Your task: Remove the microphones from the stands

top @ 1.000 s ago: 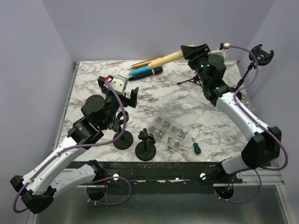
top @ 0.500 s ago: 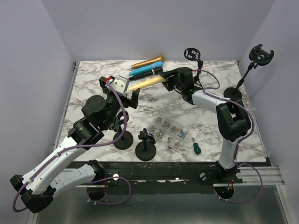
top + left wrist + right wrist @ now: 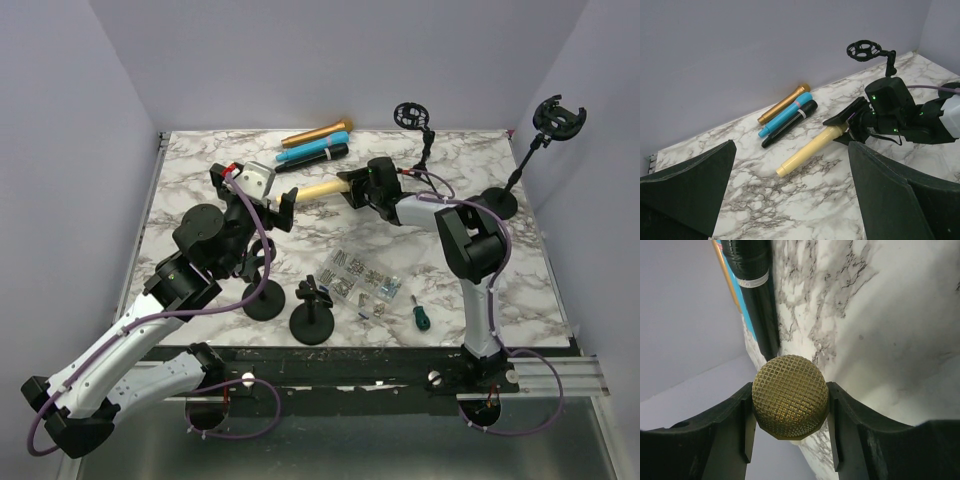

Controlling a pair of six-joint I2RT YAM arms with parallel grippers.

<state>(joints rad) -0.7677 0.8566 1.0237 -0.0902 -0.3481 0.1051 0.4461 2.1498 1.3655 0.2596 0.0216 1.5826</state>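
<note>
The cream-handled microphone [image 3: 318,187] lies low over the marble table, its handle pointing left. My right gripper [image 3: 356,188] is shut on its gold mesh head [image 3: 790,396], one finger [image 3: 742,422] on each side. The stand [image 3: 410,116] behind it has an empty ring mount, also seen in the left wrist view [image 3: 863,50]. My left gripper [image 3: 258,203] hovers open just left of the handle's end [image 3: 790,166], holding nothing.
Gold [image 3: 318,132], blue [image 3: 300,155] and black [image 3: 755,295] microphones lie side by side at the back. A second tall stand [image 3: 555,116] is at the back right. Two small black stands [image 3: 264,300] [image 3: 312,320], a bag of screws [image 3: 358,280] and a green screwdriver [image 3: 419,316] sit in front.
My right arm swung down and left from the stand at the back right, carrying the microphone to the table's middle. The ring mount now shows empty. The left arm stayed still.
</note>
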